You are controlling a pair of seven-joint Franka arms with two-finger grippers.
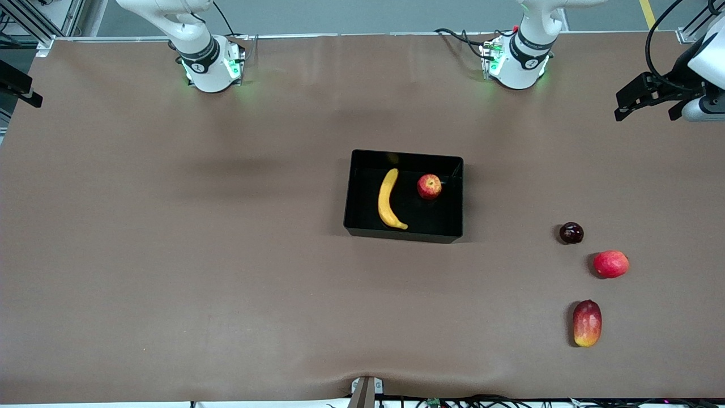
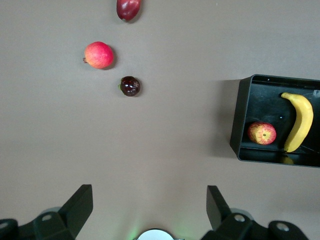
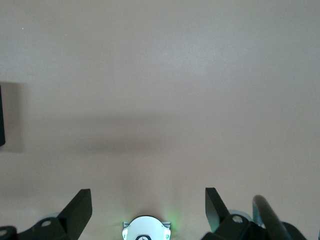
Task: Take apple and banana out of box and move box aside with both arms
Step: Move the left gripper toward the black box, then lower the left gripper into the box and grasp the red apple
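The brown table [image 1: 170, 272] fills all three views, though each wrist view takes in only a stretch of it. On it, about midway between the two arms' ends, sits the black box [image 1: 453, 198]; the front view shows it whole, the left wrist view cuts off one end of it [image 2: 242, 120], and the right wrist view catches only a dark sliver of its wall [image 3: 1, 115] at the picture's edge. Inside the box lie the banana [image 1: 387, 199] and, beside it toward the left arm's end, the apple [image 1: 429, 186], the two apart; both also show in the left wrist view, banana [image 2: 299, 122] and apple [image 2: 262, 133], and neither in the right wrist view. Both arms wait with their bases and parts of their grippers in the front view. The left gripper [image 2: 150, 207] hangs over bare table with its fingers wide apart and nothing between them. The right gripper [image 3: 149, 207] does the same, also spread and holding nothing. Toward the left arm's end lie three loose fruits, well apart from the box: the mango [image 1: 587, 323] nearest the front camera, half cut off in the left wrist view [image 2: 128, 8]; the red fruit [image 1: 610, 264]; and the plum [image 1: 571, 233], smallest.
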